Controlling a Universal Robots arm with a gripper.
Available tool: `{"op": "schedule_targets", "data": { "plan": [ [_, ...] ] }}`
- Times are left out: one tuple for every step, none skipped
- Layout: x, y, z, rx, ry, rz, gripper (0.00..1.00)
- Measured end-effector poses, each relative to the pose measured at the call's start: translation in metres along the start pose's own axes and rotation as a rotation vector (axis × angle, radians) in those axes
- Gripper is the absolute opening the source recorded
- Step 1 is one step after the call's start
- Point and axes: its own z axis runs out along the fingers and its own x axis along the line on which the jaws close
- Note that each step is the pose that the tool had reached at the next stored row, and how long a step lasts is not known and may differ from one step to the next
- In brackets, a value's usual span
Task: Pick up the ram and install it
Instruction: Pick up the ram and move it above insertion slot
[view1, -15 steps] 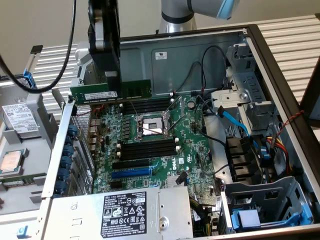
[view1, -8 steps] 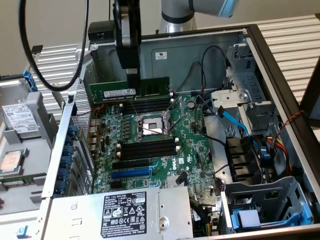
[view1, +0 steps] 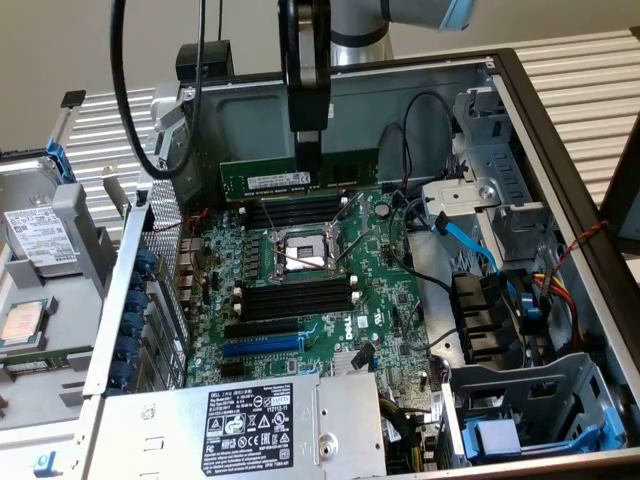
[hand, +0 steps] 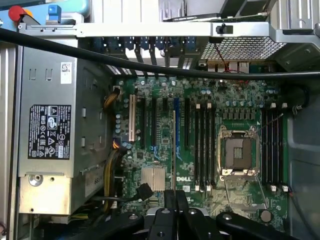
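ram (view1: 298, 177), a long green stick with a white label, hangs level, gripped by the fingers (view1: 307, 160).

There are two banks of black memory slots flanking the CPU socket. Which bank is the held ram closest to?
The near bank, between the CPU socket and the blue expansion slot. The ram in the gripper hangs high on its expansion-slot side; the other bank lies beyond the socket.

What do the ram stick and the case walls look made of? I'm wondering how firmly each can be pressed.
The ram: apparently rigid circuit-board laminate, matte green, with a white label; it stands on edge below the gripper. The case wall: likely sheet metal, dull grey and unpainted, with folded edges and punched holes. Both judgements rest on looks only.
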Motion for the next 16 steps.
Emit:
{"op": "schedule_targets", "data": {
  "plan": [
    [0.000, 0.0000, 0.0000, 0.0000, 0.0001, 0.000, 0.12],
    [0.000, 0.0000, 0.0000, 0.0000, 0.0000, 0.000, 0.12],
    [0.000, 0.0000, 0.0000, 0.0000, 0.0000, 0.000, 0.12],
    [0.000, -0.0001, 0.0000, 0.0000, -0.0001, 0.000, 0.12],
    [-0.001, 0.0000, 0.0000, 0.0000, 0.0000, 0.000, 0.12],
    [-0.002, 0.0000, 0.0001, -0.0001, 0.0000, 0.000, 0.12],
    [-0.003, 0.0000, 0.0003, 0.0000, 0.0001, 0.000, 0.12],
    [-0.005, 0.0000, 0.0007, 0.0001, 0.0000, 0.000, 0.12],
    [-0.007, 0.0001, 0.0014, 0.0003, -0.0001, 0.000, 0.12],
    [-0.008, 0.0001, 0.0024, 0.0005, -0.0001, 0.000, 0.12],
    [-0.010, 0.0001, 0.0035, 0.0008, -0.0002, 0.000, 0.12],
    [-0.012, 0.0001, 0.0046, 0.0012, -0.0003, 0.000, 0.12],
    [-0.014, 0.0001, 0.0057, 0.0016, -0.0008, 0.000, 0.12],
    [-0.016, 0.0002, 0.0067, 0.0021, -0.0016, 0.000, 0.12],
    [-0.018, 0.0002, 0.0075, 0.0027, -0.0027, 0.000, 0.12],
    [-0.021, 0.0002, 0.0083, 0.0033, -0.0042, 0.000, 0.12]
  ]
}}
